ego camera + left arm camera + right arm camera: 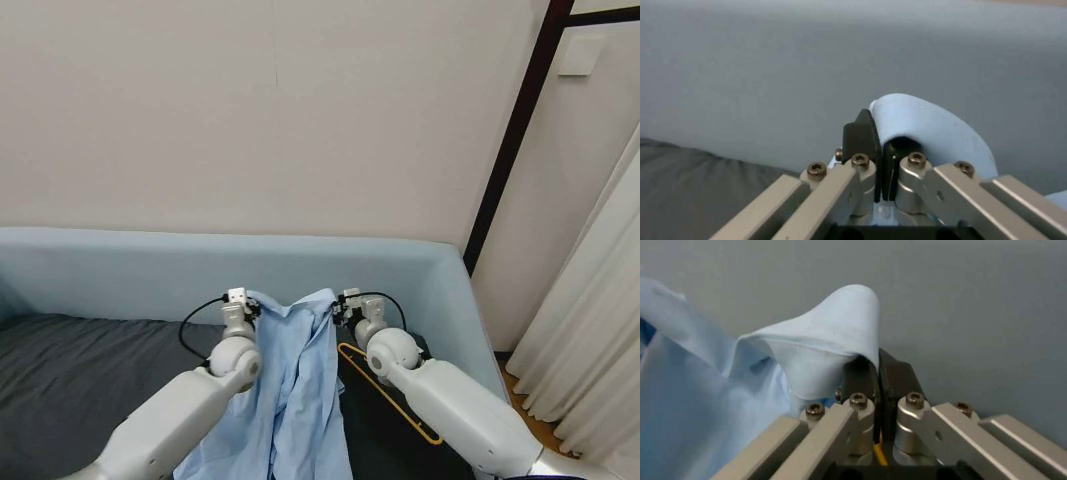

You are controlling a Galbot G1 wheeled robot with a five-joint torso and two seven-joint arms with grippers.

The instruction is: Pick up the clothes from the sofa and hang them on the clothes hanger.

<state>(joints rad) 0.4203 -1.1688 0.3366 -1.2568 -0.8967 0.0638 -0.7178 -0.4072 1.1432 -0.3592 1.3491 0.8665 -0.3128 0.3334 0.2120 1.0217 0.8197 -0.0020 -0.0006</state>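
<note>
Pinching the blue shirt [300,390] at two spots, left gripper [240,302] and right gripper [349,299] each press their jaws tight on cloth, holding it draped above the sofa [120,270]; an orange hanger [393,400] lies on its dark seat, plain wall [250,110] behind.

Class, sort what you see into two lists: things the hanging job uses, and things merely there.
Job: blue shirt, hanger, sofa, left gripper and right gripper, both shut on the shirt.
Merely there: curtain, wall, dark door frame.
</note>
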